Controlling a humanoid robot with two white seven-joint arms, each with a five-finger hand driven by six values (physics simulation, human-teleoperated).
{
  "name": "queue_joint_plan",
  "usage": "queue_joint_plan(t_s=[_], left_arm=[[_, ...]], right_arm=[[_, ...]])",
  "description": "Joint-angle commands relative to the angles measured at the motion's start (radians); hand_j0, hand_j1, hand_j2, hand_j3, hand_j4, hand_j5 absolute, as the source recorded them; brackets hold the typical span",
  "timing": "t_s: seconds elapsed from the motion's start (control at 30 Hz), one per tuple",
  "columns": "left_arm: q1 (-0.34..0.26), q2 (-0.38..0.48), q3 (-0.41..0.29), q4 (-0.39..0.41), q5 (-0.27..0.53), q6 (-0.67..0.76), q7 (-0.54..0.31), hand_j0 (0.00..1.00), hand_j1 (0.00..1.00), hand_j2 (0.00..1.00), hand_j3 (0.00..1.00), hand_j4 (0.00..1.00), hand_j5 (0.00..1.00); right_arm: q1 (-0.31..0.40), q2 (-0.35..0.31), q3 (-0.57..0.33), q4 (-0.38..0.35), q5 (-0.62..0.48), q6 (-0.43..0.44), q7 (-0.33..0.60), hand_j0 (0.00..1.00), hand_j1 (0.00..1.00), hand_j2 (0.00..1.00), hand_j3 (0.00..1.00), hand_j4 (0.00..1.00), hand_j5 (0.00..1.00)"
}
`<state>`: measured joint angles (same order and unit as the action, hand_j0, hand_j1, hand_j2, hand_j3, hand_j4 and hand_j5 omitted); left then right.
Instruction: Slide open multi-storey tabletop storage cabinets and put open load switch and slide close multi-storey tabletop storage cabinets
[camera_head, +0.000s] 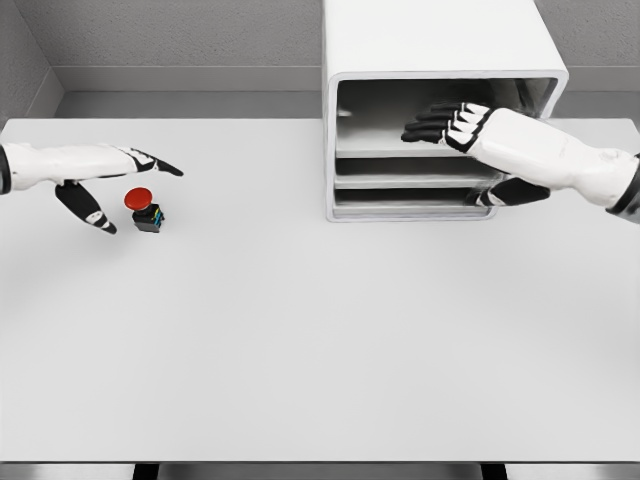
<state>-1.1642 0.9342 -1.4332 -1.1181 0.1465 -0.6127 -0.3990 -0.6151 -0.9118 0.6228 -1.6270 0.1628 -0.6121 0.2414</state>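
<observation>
Red-capped, the load switch (146, 208) sits on the white table (320, 360) at nine o'clock, just beside my left hand (92, 178), whose fingers are spread and hold nothing. At two o'clock my right hand (478, 135), fingers extended and empty, is in front of the storage cabinet's (440, 60) shelves.

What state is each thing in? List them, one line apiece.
Storage cabinet: upright at the table's far edge, shelves exposed at the front.
Load switch: on the table, ungrasped.
Left hand: open, fingers spread beside the switch.
Right hand: open, in front of the cabinet's shelves.
</observation>
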Motion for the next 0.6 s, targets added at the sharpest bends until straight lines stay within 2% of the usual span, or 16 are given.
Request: queue_joint_plan(t_s=[0.0,0.07,0.13,0.2,0.27,0.33,0.37,0.47,0.57], left_arm=[[0.003,-0.021,0.005,0.017,0.004,0.002,0.0,1.0,1.0,1.0,1.0,1.0,1.0],[0.006,-0.043,0.003,0.041,-0.001,0.002,0.0,1.0,1.0,1.0,1.0,1.0,1.0],[0.008,-0.06,-0.003,0.07,-0.004,0.002,0.0,1.0,1.0,1.0,1.0,1.0,1.0],[0.008,-0.06,-0.004,0.072,-0.004,0.002,-0.003,1.0,1.0,1.0,1.0,1.0,1.0],[0.02,-0.064,-0.007,0.093,-0.004,0.002,-0.001,1.0,1.0,1.0,1.0,1.0,1.0],[0.031,-0.072,-0.001,0.098,-0.005,0.002,-0.001,1.0,1.0,1.0,1.0,1.0,1.0],[0.031,-0.074,-0.004,0.101,-0.005,0.002,-0.003,1.0,1.0,1.0,1.0,1.0,1.0],[0.034,-0.077,-0.006,0.118,-0.005,0.002,-0.001,1.0,1.0,1.0,1.0,1.0,1.0],[0.034,-0.077,-0.007,0.129,-0.005,0.002,-0.003,1.0,1.0,1.0,1.0,1.0,1.0]], right_arm=[[-0.003,0.027,0.046,0.018,0.006,0.001,0.029,1.0,1.0,1.0,1.0,1.0,1.0],[-0.031,0.028,0.084,0.018,0.014,0.001,0.03,1.0,1.0,1.0,1.0,1.0,1.0],[-0.083,0.073,0.132,0.022,0.034,0.001,0.03,1.0,1.0,1.0,1.0,1.0,1.0],[-0.101,0.131,0.136,0.088,0.054,0.001,0.03,1.0,1.0,1.0,1.0,1.0,1.0],[-0.107,0.137,0.136,0.154,0.055,0.001,0.03,1.0,1.0,1.0,1.0,1.0,1.0],[-0.132,0.139,0.129,0.268,0.058,0.001,0.03,1.0,1.0,1.0,1.0,1.0,1.0],[-0.137,0.137,0.126,0.291,0.058,0.001,0.03,1.0,1.0,1.0,1.0,1.0,1.0],[-0.141,0.125,0.104,0.306,0.057,0.001,0.03,1.0,1.0,1.0,1.0,1.0,1.0],[-0.141,0.137,0.107,0.338,0.06,0.001,0.073,1.0,1.0,1.0,1.0,1.0,1.0]])
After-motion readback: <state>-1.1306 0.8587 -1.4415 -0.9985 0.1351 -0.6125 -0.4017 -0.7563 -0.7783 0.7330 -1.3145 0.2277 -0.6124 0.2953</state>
